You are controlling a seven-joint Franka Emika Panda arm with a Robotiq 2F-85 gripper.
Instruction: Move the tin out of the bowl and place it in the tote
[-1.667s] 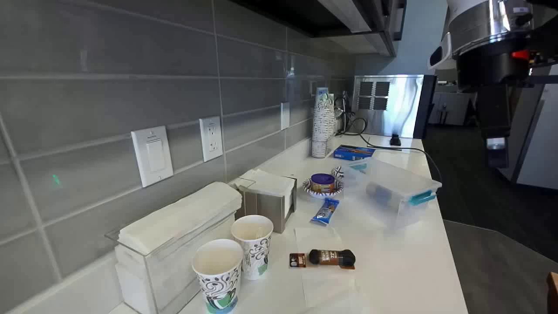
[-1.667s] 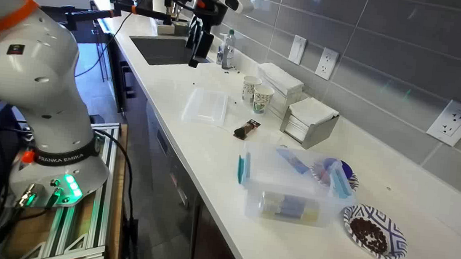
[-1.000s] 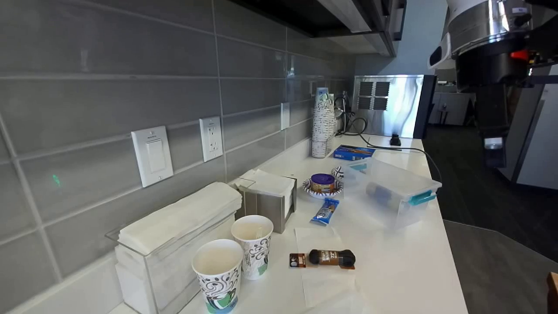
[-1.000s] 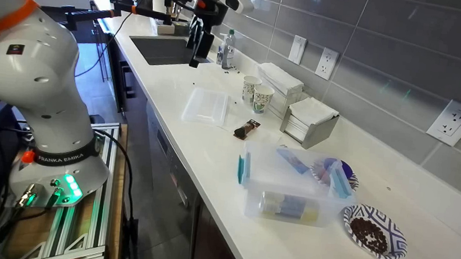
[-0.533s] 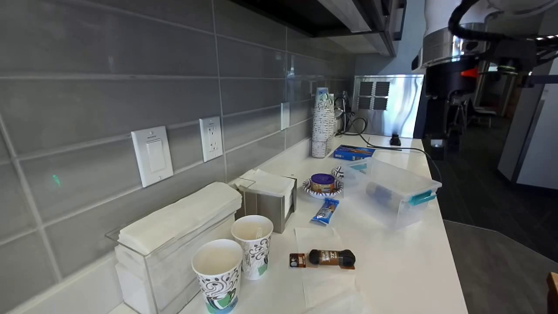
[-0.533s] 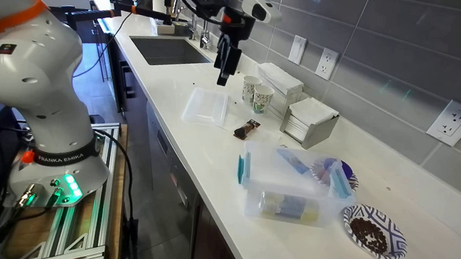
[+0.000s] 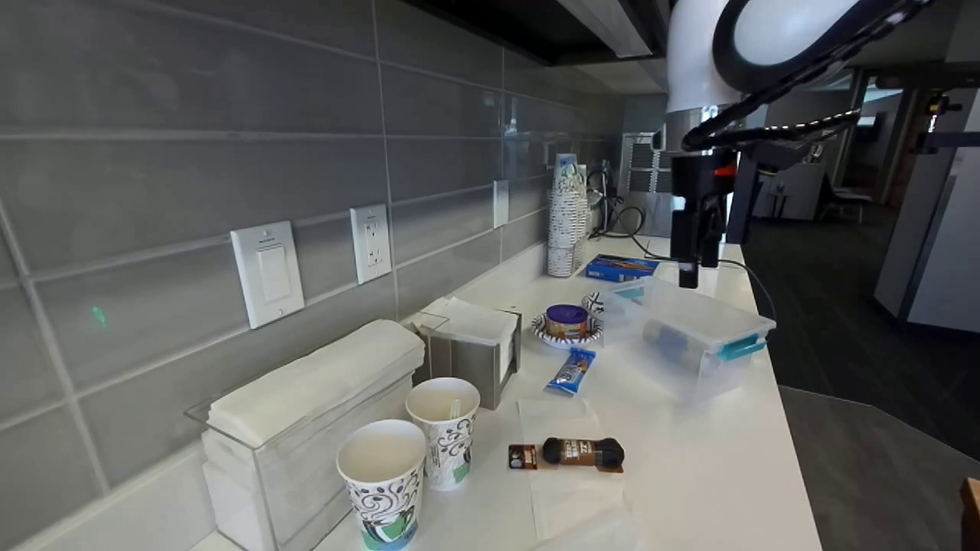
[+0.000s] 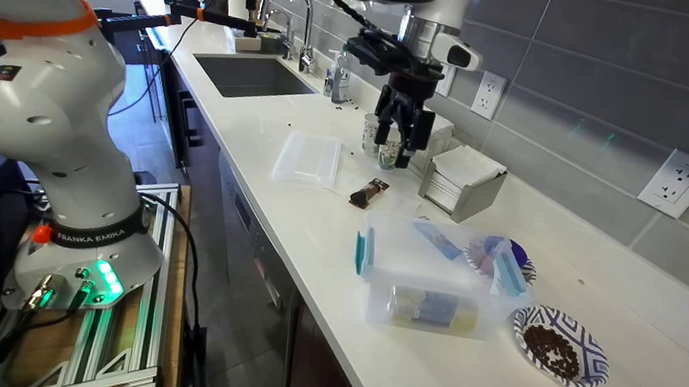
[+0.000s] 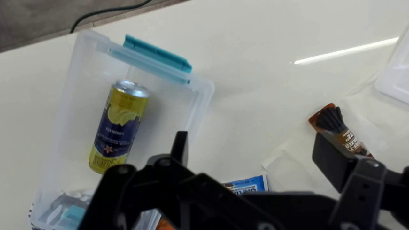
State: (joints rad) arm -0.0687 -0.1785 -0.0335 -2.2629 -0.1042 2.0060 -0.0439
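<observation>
The tin (image 7: pixel 566 323), with a purple lid and a tan-orange side, sits upright in the patterned shallow bowl (image 7: pixel 540 334). Its lid (image 8: pixel 516 254) and the bowl's rim (image 8: pixel 529 274) show partly behind the tote in an exterior view. The clear tote (image 7: pixel 704 375) with teal latches stands beside the bowl; it also shows in an exterior view (image 8: pixel 381 301) and in the wrist view (image 9: pixel 206 91). My gripper (image 9: pixel 254 151) is open and empty, above the counter near the tote. It shows in both exterior views (image 7: pixel 694 269) (image 8: pixel 394 151). In the wrist view the tin is mostly hidden.
A yellow-blue can (image 9: pixel 118 124) lies in the tote. A blue snack bar (image 7: pixel 572 371), a dark lace pack (image 7: pixel 583 452), paper cups (image 7: pixel 383 482) and a napkin holder (image 7: pixel 467 367) stand or lie nearby. A bowl of beans (image 8: pixel 560 347) is beyond the tote.
My arm has swung from above the sink side along the counter toward the tote, and the gripper has come lower. The tin, bowl and tote have not moved.
</observation>
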